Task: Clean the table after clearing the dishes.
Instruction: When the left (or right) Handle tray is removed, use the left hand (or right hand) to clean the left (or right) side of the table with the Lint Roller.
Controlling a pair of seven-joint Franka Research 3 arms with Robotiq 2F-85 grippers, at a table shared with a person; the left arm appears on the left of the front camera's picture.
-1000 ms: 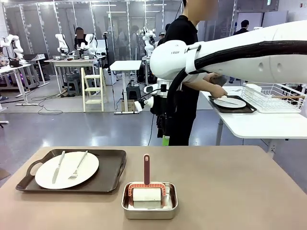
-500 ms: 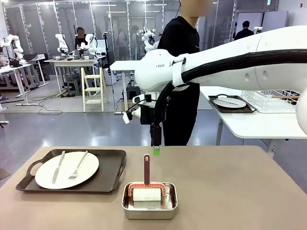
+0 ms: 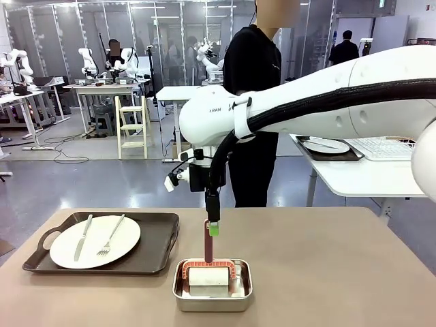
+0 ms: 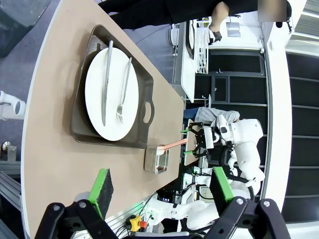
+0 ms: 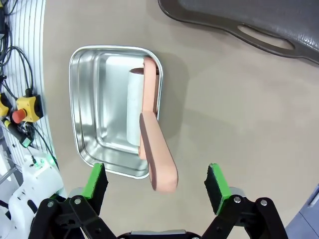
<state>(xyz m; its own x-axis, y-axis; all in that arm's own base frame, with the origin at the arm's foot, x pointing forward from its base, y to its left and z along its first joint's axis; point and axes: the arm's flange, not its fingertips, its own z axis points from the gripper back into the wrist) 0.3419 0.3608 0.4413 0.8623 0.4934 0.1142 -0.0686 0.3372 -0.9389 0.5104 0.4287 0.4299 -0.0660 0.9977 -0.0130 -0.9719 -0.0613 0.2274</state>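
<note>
Right gripper (image 3: 213,229) hangs over the roller handle (image 3: 208,240), jaws spread wide and empty. The wrist view puts the handle tip between the green pads (image 5: 97,181) with a gap on both sides, so no contact. Reads as a pre-grasp: the handle stands up out of the steel pan (image 3: 178,294), so a top-down pinch should clear the pan walls.

Left gripper (image 4: 162,185) is also fully spread and empty. It's held high off the left edge of the table (image 3: 327,272), looking along it. Parked out of the way, I'd guess.

Dishes:
- One plate (image 3: 95,241) with knife (image 3: 82,237) and fork (image 3: 110,236) sits on a dark tray (image 3: 155,248) toward the far-left corner. The tray's right end is just beside the pan. Not yet cleared, so wiping now would only cover the bare right half.
- A second plate (image 3: 325,145) sits on its own tray on the white side table (image 3: 368,178), beyond the far-right corner.

Axes:
- The tray's long side runs parallel to the near edge, with the cut-out grip at the left end.
- Knife and fork lie across it, near to far. Fork tines point at the near edge; I can't make out the knife's blade end.
- The white roll (image 3: 208,276) lies flat in the pan, axis parallel to the near edge. The handle is roughly vertical.
</note>
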